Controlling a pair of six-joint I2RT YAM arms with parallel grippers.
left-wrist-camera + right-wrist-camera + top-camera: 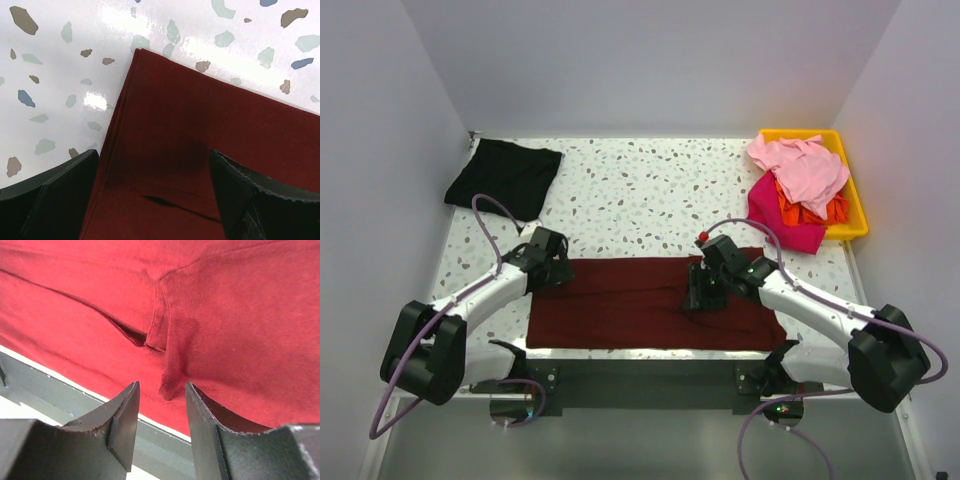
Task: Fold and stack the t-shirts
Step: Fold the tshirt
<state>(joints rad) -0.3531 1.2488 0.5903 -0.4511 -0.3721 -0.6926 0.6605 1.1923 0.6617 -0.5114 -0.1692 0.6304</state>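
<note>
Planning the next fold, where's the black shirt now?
Top view: the black shirt lies in the far left corner, beyond the left hand, apart from the maroon shirt.

A large dark maroon cloth t-shirt (630,300), folded into a long strip, lies across the near middle of the speckled white tabletop (640,190). A black cloth t-shirt (505,175) lies far left. Far right, a yellow plastic bin (858,200) holds a light pink t-shirt (800,165) on an orange one (795,210). A magenta t-shirt (785,232) spills over its near-left edge.
</note>
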